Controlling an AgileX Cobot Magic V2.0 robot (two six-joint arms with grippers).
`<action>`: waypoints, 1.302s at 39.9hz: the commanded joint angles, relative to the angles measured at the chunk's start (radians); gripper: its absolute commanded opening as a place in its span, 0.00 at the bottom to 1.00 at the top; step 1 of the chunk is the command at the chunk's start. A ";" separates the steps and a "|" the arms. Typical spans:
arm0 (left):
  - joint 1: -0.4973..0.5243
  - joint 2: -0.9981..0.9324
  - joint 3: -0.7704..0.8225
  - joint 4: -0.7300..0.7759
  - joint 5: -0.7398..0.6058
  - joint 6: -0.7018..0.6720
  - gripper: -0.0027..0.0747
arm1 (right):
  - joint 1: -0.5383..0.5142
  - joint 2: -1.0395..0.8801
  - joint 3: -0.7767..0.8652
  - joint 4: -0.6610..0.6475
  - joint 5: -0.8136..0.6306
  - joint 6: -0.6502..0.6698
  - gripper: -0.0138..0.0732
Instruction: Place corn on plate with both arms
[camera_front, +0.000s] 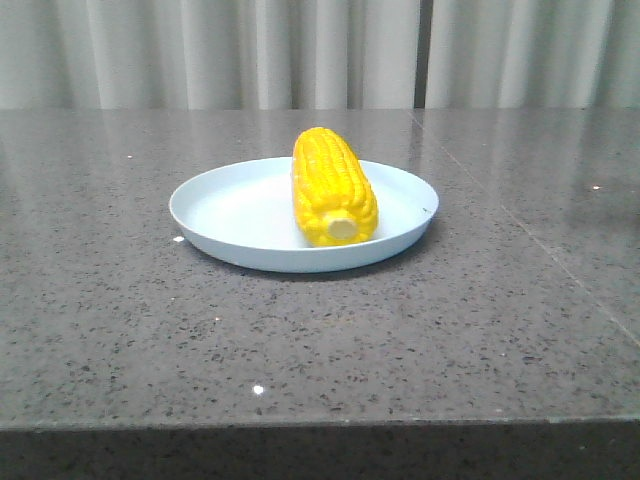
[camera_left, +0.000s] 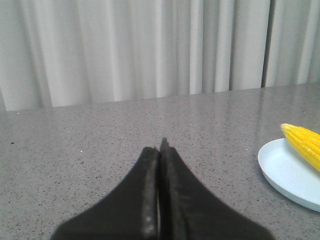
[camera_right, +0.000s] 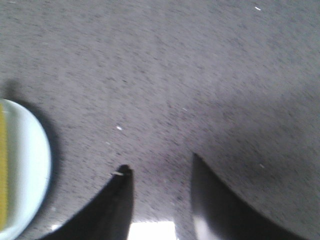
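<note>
The yellow corn (camera_front: 333, 186) lies on the pale light-blue plate (camera_front: 225, 205) in the middle of the table, its pale stub end toward the front. Neither gripper shows in the front view. In the left wrist view my left gripper (camera_left: 161, 146) is shut and empty above bare table, with the plate (camera_left: 285, 172) and the corn's tip (camera_left: 304, 142) off to one side. In the right wrist view my right gripper (camera_right: 160, 167) is open and empty above bare table, with the plate's rim (camera_right: 35, 165) and a strip of the corn (camera_right: 3, 170) at the picture's edge.
The table (camera_front: 450, 330) is dark grey speckled stone with a front edge near the camera. A pale pleated curtain (camera_front: 300, 50) hangs behind it.
</note>
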 joint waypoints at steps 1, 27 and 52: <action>0.001 0.006 -0.025 -0.004 -0.082 -0.003 0.01 | -0.023 -0.072 0.034 0.003 -0.037 -0.014 0.30; 0.001 0.006 -0.025 -0.004 -0.082 -0.003 0.01 | -0.023 -0.804 0.731 -0.175 -0.483 -0.015 0.02; 0.001 0.006 -0.025 -0.004 -0.082 -0.003 0.01 | -0.023 -1.063 0.872 -0.207 -0.613 -0.015 0.02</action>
